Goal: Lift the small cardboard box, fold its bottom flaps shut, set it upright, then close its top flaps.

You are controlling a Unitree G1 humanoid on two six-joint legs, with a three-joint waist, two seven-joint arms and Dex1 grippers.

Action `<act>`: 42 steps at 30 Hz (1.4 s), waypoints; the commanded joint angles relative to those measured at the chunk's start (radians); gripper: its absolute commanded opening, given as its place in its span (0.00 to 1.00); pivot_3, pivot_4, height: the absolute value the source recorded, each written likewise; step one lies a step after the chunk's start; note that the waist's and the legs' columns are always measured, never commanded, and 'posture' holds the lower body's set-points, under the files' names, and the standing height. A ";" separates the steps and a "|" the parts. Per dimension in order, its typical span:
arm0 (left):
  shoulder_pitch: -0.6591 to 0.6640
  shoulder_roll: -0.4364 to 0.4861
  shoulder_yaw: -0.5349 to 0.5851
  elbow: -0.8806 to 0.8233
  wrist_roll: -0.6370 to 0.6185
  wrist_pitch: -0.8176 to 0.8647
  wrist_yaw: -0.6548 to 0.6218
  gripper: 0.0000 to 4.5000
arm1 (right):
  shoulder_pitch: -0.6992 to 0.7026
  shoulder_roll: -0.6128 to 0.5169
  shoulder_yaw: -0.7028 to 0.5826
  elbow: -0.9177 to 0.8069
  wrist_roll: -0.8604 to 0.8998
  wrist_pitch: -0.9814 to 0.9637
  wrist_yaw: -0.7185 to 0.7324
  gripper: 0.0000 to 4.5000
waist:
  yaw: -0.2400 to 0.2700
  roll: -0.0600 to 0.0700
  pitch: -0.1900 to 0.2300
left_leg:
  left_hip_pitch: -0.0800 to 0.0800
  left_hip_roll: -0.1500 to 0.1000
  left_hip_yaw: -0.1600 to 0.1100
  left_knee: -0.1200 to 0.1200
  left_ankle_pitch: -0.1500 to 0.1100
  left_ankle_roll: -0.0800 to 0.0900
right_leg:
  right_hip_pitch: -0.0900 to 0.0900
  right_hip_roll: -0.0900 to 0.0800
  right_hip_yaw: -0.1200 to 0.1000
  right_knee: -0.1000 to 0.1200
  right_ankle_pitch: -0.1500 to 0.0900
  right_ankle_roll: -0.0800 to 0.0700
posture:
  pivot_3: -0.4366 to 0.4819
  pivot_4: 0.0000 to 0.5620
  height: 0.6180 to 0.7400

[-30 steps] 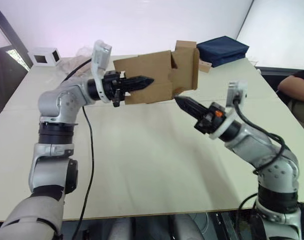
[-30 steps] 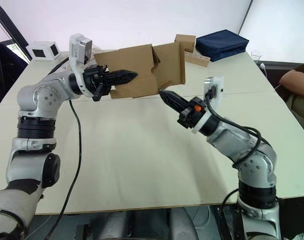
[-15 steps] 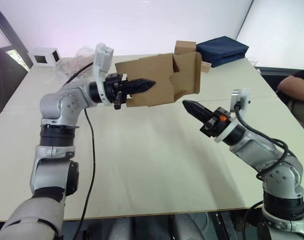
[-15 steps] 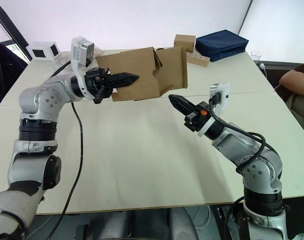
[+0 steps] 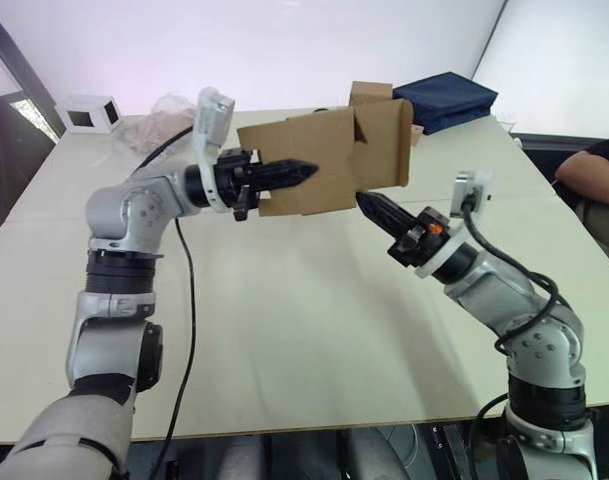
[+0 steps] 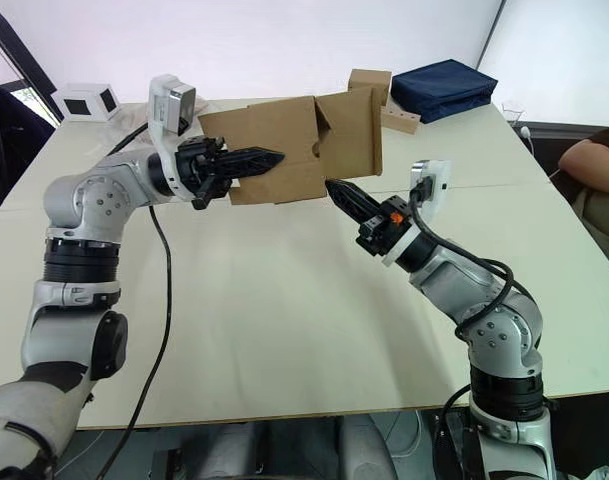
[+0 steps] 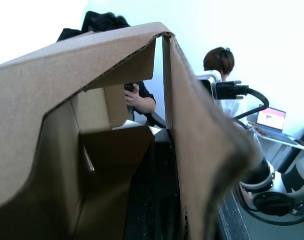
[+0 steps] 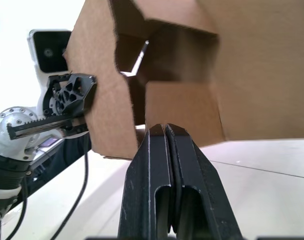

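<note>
While the small cardboard box [image 5: 314,160] hangs in the air above the desk [image 5: 284,330], lying on its side, we count two end effectors in play. We see the left end effector [image 5: 284,172] clamped on the box's wall, one black finger lying across the outside of the carton; in the left wrist view the other finger runs along the inside. We see the right end effector [image 5: 369,205] with its two fingers pressed together, empty, its tip just beneath the lower edge of the box's right end, where the bottom flaps [image 5: 384,140] stand partly spread; we cannot tell whether the tip touches the cardboard. At the back of the desk we count five other items: one white box with dark windows [image 5: 87,113] at the far left, one clear crumpled plastic bag, one brown box [image 5: 370,93] atop one cardboard strip [image 6: 399,120], and one dark blue folded bag [image 5: 446,100]. We also see one person's arm [image 5: 589,172] at the right edge.
</note>
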State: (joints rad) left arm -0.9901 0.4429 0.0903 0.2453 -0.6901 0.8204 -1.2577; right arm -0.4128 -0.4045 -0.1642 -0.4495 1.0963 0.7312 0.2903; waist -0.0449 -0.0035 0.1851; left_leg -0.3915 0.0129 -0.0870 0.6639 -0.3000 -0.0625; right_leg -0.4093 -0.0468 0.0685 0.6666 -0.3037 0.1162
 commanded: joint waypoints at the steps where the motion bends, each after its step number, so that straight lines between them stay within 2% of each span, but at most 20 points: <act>1: -0.001 -0.005 -0.008 -0.041 -0.022 -0.002 -0.002 0.00 | -0.032 0.012 0.006 -0.024 0.002 -0.017 0.014 0.00 | 0.000 0.000 0.000 | 0.000 0.000 0.000 0.000 0.000 0.000 | 0.000 0.000 0.000 0.000 0.000 0.000 | 0.48 0.27 1.00; 15: -0.008 0.003 -0.004 -0.041 -0.025 0.006 -0.011 0.00 | -0.035 -0.015 0.020 -0.030 -0.003 0.012 0.050 0.00 | 0.000 0.000 0.000 | 0.000 0.000 0.000 0.000 0.000 0.000 | 0.000 0.000 0.000 0.000 0.000 0.000 | 0.48 0.27 1.00; 19: -0.028 0.020 0.001 -0.032 -0.032 0.014 -0.031 0.00 | -0.040 -0.147 -0.123 -0.022 0.254 0.108 0.106 0.00 | 0.002 0.000 0.000 | 0.000 0.000 0.000 0.000 0.000 0.000 | 0.000 0.000 0.000 0.000 0.000 0.000 | 0.48 0.27 1.00; 22: -0.034 0.036 -0.006 -0.047 -0.040 0.020 -0.049 0.00 | -0.042 -0.249 -0.206 0.024 0.384 0.147 0.127 0.00 | 0.003 0.000 0.000 | -0.001 0.000 0.000 0.000 -0.001 0.002 | 0.001 -0.001 0.000 -0.001 0.000 0.000 | 0.48 0.27 1.00; 26: -0.043 0.058 -0.018 -0.048 -0.038 0.016 -0.073 0.00 | -0.066 -0.250 -0.291 0.143 0.487 0.105 0.092 0.00 | 0.000 0.000 0.000 | 0.000 0.000 0.000 0.000 -0.001 0.002 | 0.001 0.000 0.000 -0.001 0.000 0.000 | 0.48 0.27 1.00; 31: -0.058 0.081 -0.026 -0.071 -0.042 0.020 -0.090 0.00 | -0.099 -0.163 -0.317 0.299 0.380 -0.015 0.050 0.00 | 0.000 0.000 0.001 | 0.000 0.000 0.000 0.000 -0.001 0.002 | 0.001 0.000 0.000 0.000 0.000 0.000 | 0.48 0.27 1.00; 34: -0.062 0.095 -0.028 -0.091 -0.045 0.026 -0.093 0.00 | -0.117 -0.135 -0.272 0.363 0.233 -0.082 0.052 0.00 | 0.000 0.000 0.001 | 0.000 0.000 0.001 0.000 -0.001 0.002 | 0.000 0.000 0.000 -0.001 0.000 0.000 | 0.48 0.27 1.00; 37: -0.063 0.099 -0.027 -0.105 -0.049 0.032 -0.089 0.00 | -0.142 -0.102 -0.244 0.390 0.162 -0.115 0.070 0.00 | 0.000 0.001 0.001 | 0.000 0.000 0.001 0.000 0.000 0.001 | 0.000 0.000 0.000 0.000 0.000 0.000 | 0.48 0.27 1.00; 38: -0.062 0.100 -0.027 -0.107 -0.050 0.033 -0.087 0.00 | -0.148 -0.093 -0.238 0.391 0.149 -0.118 0.076 0.11 | -0.001 0.001 0.001 | 0.000 0.000 0.001 0.000 0.000 0.000 | 0.000 0.000 0.000 0.000 0.000 0.000 | 0.48 0.27 1.00; 40: -0.061 0.101 -0.028 -0.108 -0.053 0.033 -0.084 0.00 | -0.158 -0.075 -0.230 0.390 0.142 -0.114 0.086 0.22 | -0.001 0.001 0.001 | 0.000 0.000 0.001 0.000 0.001 -0.001 | 0.000 0.000 0.000 0.000 0.000 0.000 | 0.48 0.27 1.00; 41: -0.060 0.101 -0.028 -0.108 -0.053 0.032 -0.082 0.00 | -0.162 -0.068 -0.228 0.393 0.139 -0.110 0.085 0.34 | -0.001 0.001 0.001 | 0.000 0.000 0.001 0.000 0.001 -0.001 | 0.000 0.000 0.000 0.000 0.000 0.000 | 0.48 0.27 1.00; 42: -0.061 0.101 -0.029 -0.105 -0.053 0.030 -0.081 0.00 | -0.163 -0.063 -0.223 0.389 0.145 -0.097 0.092 0.40 | -0.001 0.001 0.001 | 0.000 0.000 0.001 0.000 0.001 -0.001 | 0.000 0.000 0.000 0.000 0.000 0.000 | 0.48 0.27 1.00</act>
State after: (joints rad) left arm -1.0264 0.5325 0.0513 0.1714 -0.7292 0.8500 -1.3429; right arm -0.5554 -0.4731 -0.3790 -0.0344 1.2360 0.6340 0.3631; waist -0.0456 -0.0026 0.1858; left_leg -0.3914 0.0130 -0.0862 0.6640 -0.2993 -0.0638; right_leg -0.4093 -0.0468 0.0687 0.6665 -0.3037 0.1162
